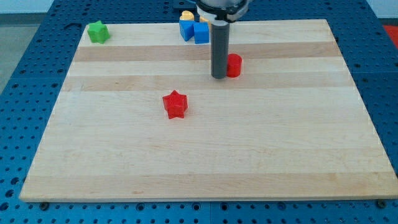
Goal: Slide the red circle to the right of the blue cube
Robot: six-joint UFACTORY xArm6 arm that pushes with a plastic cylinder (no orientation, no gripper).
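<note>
One red circle (234, 65) stands upright (flat face up) touching my tip (219, 76), below-right of blue cube (201, 33).

My tip (219, 76) rests on the board (205, 162) in its upper middle, with the red circle (234, 65) touching or just beside it at about two o'clock. The blue cube (201, 33) lies at eleven o'clock from the circle near the board's top edge, with a second blue block (186, 28) touching it at nine o'clock and a yellow block (186, 14) behind that, partly hidden. The red star (175, 104) sits at eight o'clock from my tip, well apart, and the green star (97, 32) lies far off at ten o'clock in the board's top-left corner.
</note>
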